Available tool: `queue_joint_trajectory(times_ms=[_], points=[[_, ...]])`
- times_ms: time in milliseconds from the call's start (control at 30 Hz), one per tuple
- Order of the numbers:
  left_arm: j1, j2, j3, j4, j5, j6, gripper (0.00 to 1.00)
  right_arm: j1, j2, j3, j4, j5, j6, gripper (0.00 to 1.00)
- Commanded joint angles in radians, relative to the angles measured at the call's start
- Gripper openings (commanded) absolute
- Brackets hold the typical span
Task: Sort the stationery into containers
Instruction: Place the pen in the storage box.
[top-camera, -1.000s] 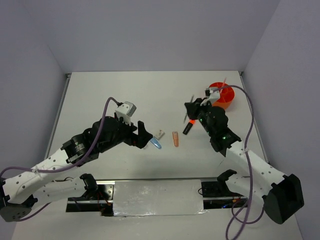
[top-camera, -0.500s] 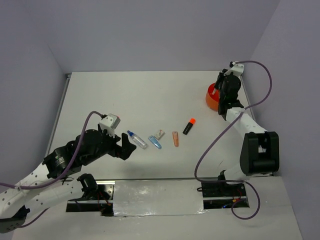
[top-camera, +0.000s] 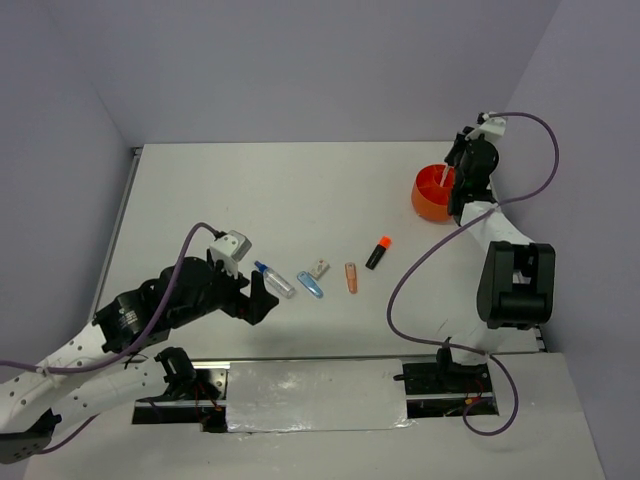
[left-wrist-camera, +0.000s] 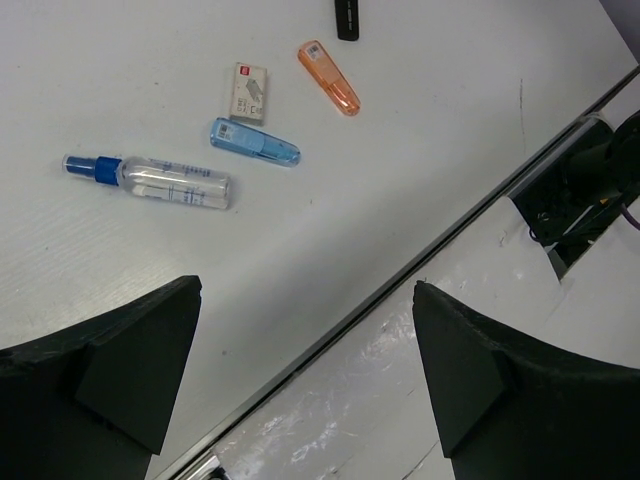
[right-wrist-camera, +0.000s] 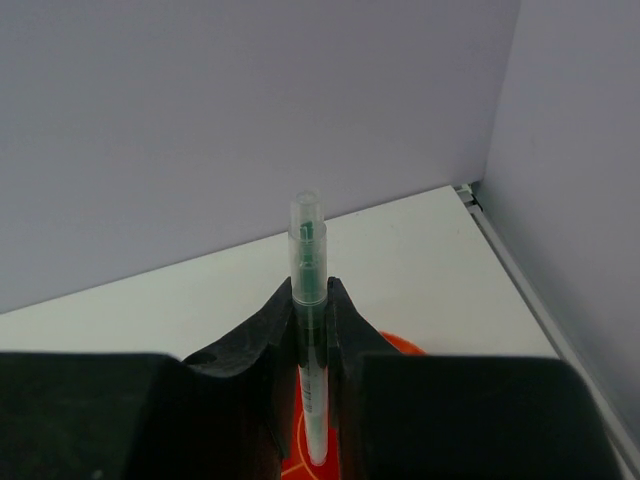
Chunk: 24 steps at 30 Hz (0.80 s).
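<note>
Having swung from the tabletop (top-camera: 300, 190) centre to the orange tub (top-camera: 428, 203) at 2 o'clock, the right claw (right-wrist-camera: 310, 300) holds a clear pen (right-wrist-camera: 307, 250) clamped above it, ready for release; the left claw (left-wrist-camera: 305, 360), jaws apart, waits at 8 o'clock near five unsorted items (left-wrist-camera: 254, 143).

A white table (top-camera: 300, 190) (matte) stands between pale lavender walls (top-camera: 300, 70).

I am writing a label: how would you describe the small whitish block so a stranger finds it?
On the white table, a row of small items lies toward the near edge. The whitish block sits just behind the blue clip, left of the peach piece. It alone is pale and squat; its neighbours are long.
</note>
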Motion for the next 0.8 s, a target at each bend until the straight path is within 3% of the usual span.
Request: queue_joint_trajectory(times_ms=[0,267,433,500,567,667,700,733,767], points=[[0.003,-0.015,0.002,0.042,0.028,0.027,0.99,0.007,0.045,0.074,0.051,-0.008,-0.044,0.0],[0.003,-0.05,-0.004,0.052,0.051,0.033,0.99,0.005,0.118,0.073,0.068,0.012,-0.051,0.02],[0.003,-0.055,-0.003,0.051,0.05,0.035,0.99,0.007,0.126,0.041,0.08,0.012,-0.037,0.14],[0.003,-0.052,-0.004,0.049,0.047,0.033,0.99,0.007,0.121,0.022,0.085,0.024,-0.036,0.23],[0.003,-0.05,-0.001,0.049,0.044,0.033,0.99,0.004,0.12,0.01,0.091,0.029,-0.045,0.25],[0.003,-0.053,-0.001,0.049,0.044,0.035,0.99,0.004,0.108,-0.001,0.082,0.032,-0.051,0.41],[0.003,-0.052,0.0,0.049,0.042,0.033,0.99,0.004,0.1,-0.005,0.085,0.029,-0.051,0.68],[0.003,-0.053,0.0,0.048,0.041,0.033,0.99,0.004,0.082,-0.019,0.088,0.026,-0.045,0.83],[0.003,-0.053,0.0,0.048,0.039,0.033,0.99,0.004,0.071,-0.024,0.091,0.011,-0.041,0.86]])
